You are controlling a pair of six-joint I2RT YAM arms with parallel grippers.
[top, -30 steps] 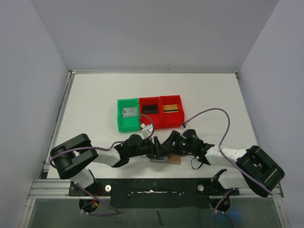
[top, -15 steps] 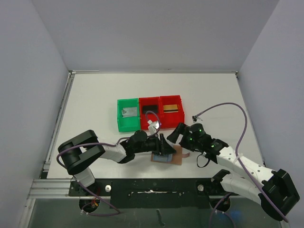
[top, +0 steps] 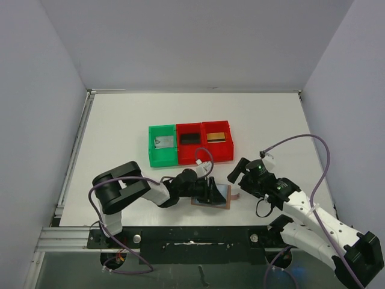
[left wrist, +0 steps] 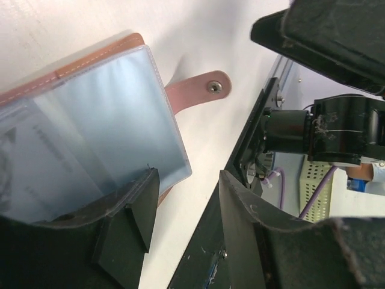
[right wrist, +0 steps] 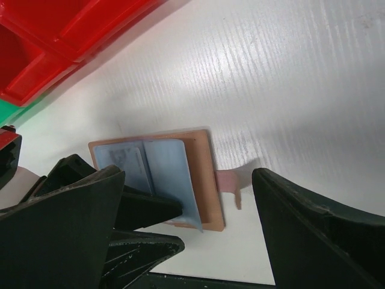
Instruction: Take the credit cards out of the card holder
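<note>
The card holder (top: 218, 197) lies open on the table near the front edge, brown leather with blue-grey sleeves (left wrist: 102, 120) and its strap tab (left wrist: 201, 90) pointing right. My left gripper (top: 210, 190) lies low over its middle, jaws apart, one finger (left wrist: 135, 211) resting on the sleeve edge and nothing between them. My right gripper (top: 236, 173) hovers just right of the holder (right wrist: 204, 174), open wide and empty. A silver card (top: 163, 142) lies in the green bin, a black card (top: 190, 138) and a gold card (top: 217, 136) in the red bins.
The green bin (top: 153, 158) and two red bins (top: 204, 158) stand in a row behind the holder. The red bins (right wrist: 72, 36) fill the top left of the right wrist view. The black front rail (top: 192, 238) runs just below the holder.
My right gripper has opened wide and drawn back to the right, off the card holder. The left gripper has slid right over the holder, narrowing a little. The holder now lies uncovered on its right side.
</note>
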